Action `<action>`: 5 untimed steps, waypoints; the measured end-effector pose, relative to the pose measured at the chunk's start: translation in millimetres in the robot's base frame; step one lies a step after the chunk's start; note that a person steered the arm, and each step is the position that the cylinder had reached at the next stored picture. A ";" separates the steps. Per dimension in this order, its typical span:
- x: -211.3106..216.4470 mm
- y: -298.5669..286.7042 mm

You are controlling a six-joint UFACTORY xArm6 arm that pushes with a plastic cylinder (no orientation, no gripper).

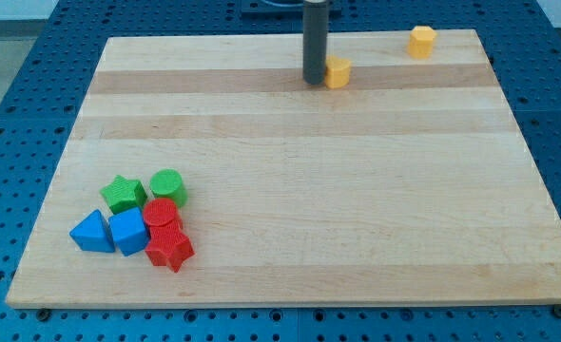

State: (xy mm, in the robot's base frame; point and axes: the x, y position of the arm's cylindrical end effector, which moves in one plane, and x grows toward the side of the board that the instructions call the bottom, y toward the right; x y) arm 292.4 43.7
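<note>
My tip [315,81] rests on the wooden board [290,171] near the view's top, just right of centre. It touches the left side of a yellow block [337,72]. A second yellow block [421,41] sits at the view's top right, near the board's far edge, well apart from the tip. At the view's lower left lies a tight cluster: a green star [123,193], a green cylinder [167,185], a blue triangle [91,232], a blue block [128,231], a red cylinder [163,216] and a red star [169,251].
The board lies on a blue perforated table [14,114] that shows on all sides. The dark rod rises out of the view's top edge.
</note>
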 end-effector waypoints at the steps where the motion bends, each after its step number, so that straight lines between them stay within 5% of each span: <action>1: -1.8 31.5; 5: -7.4 101.9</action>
